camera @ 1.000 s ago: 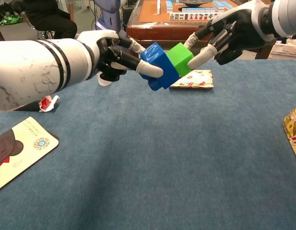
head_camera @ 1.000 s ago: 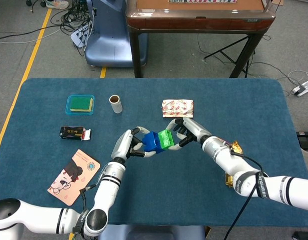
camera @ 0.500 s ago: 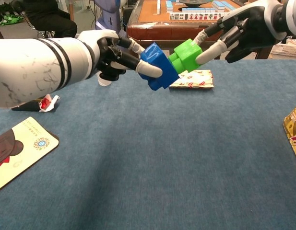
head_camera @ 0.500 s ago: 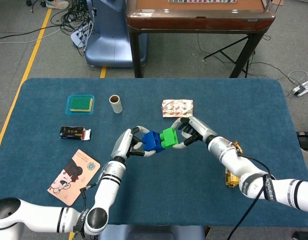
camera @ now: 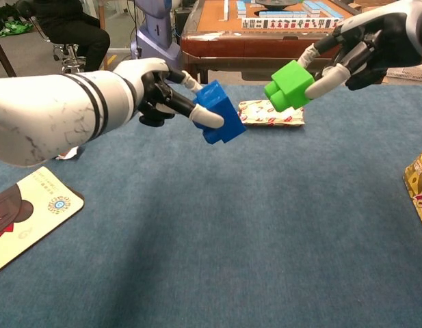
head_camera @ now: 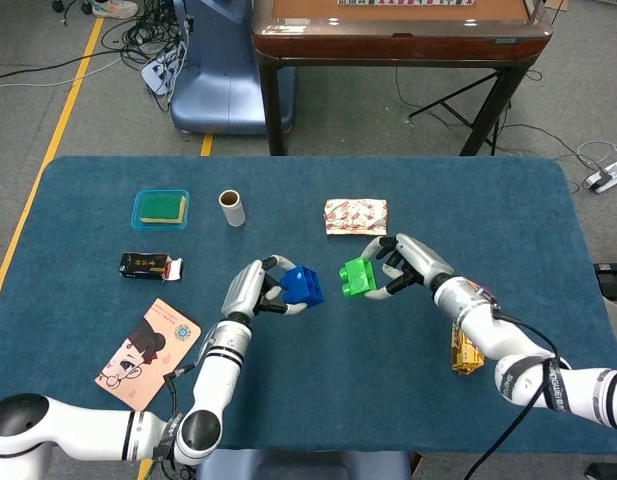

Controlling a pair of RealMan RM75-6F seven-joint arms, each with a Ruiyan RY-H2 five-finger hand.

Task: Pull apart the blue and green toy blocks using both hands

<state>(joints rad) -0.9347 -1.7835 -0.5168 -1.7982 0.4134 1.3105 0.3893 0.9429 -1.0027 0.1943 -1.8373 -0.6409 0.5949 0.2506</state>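
Fingers [camera: 200, 117] partly over blue block [camera: 221, 113]

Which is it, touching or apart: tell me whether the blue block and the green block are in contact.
Apart. The chest view shows blue tablecloth between the blue block and the green block; the head view shows the same gap.

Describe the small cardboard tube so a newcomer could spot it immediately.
On the blue table, look at the far-left area. The cardboard tube stands upright just right of the teal tray holding a sponge. It is the only plain brown cylinder there.
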